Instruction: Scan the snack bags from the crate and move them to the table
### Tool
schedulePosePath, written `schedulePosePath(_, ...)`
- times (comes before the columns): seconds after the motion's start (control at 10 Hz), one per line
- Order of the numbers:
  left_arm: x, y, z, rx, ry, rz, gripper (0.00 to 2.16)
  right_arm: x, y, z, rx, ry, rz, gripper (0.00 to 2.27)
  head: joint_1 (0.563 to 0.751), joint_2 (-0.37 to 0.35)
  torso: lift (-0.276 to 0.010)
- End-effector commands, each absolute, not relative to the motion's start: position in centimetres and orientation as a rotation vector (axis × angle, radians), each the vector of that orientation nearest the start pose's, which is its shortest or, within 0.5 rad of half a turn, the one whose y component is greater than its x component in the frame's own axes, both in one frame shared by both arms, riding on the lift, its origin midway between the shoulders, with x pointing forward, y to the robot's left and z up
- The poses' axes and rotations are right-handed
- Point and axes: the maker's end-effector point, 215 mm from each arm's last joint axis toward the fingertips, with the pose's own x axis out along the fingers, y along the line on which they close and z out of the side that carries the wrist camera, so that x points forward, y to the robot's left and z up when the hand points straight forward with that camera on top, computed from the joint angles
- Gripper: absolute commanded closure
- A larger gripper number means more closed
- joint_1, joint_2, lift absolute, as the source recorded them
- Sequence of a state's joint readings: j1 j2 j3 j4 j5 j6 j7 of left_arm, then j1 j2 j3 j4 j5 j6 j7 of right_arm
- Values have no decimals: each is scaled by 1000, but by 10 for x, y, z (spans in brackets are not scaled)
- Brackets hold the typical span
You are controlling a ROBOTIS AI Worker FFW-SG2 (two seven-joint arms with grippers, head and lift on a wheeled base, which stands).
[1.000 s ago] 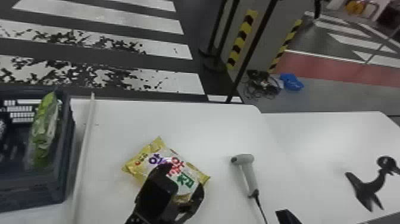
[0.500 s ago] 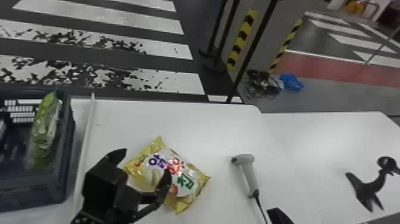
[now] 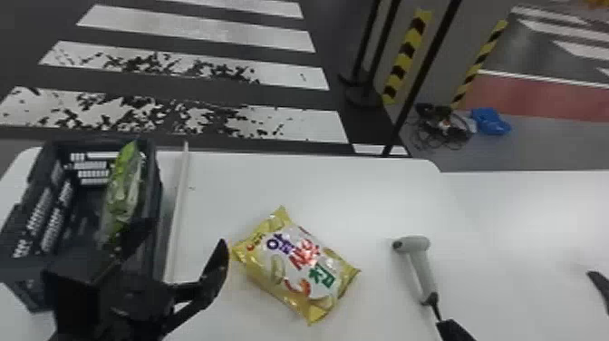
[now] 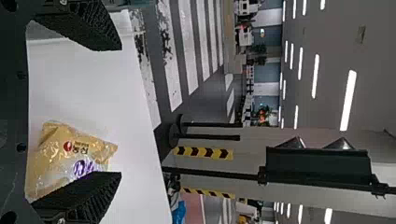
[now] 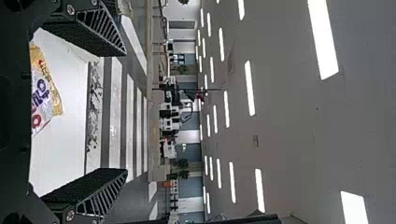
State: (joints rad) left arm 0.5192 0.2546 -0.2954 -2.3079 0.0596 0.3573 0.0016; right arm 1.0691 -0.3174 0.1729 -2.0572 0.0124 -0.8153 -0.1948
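From where I am standing, the white table (image 3: 362,195) is supporting the whole work area. The dark slatted crate (image 3: 154,181) is occupying its left end, with a white bar (image 3: 179,213) running just beside it. The left gripper (image 4: 120,110) is hanging over the near right part of the crate; its fingers are standing apart and are grasping nothing. The right gripper (image 5: 126,112) is holding nothing either, its two fingers being spread wide. The yellow snack bag (image 3: 297,267) is lying face up on the table, to the right of the bar, apart from both the crate and the scanner. The green bag (image 3: 122,190) is leaning along the right inner wall of the crate. The scanner (image 3: 422,270) is resting on the table, right of the yellow snack bag. Status: one bag is occupying its table position; at least one is awaiting transfer. I am not able to tell whether any scan is complete, nor whether the hidden near part of the crate is containing more. The next step is probably calling for a grasp on the green bag.
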Motion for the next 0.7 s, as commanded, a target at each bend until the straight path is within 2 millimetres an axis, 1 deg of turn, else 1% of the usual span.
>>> schedulePosePath(0.0,392,107,-321,41,161,-351,39,233,-182,-297,42,-189,174,110,695,-197,-95)
schedulePosePath(0.2,378,135,-319,37,157,-307,39,236,-180,-300,28,-196,186,107,695,-139,-95)
schedulePosePath(0.4,365,159,-323,37,161,-270,39,242,-172,-316,-1,-148,208,103,695,-78,-95)
schedulePosePath(0.5,360,170,-321,27,148,-254,39,245,-166,-325,-11,-121,237,103,695,-60,-95)
schedulePosePath(0.6,355,181,-323,23,154,-242,39,248,-160,-333,-25,-98,267,103,695,-23,-95)
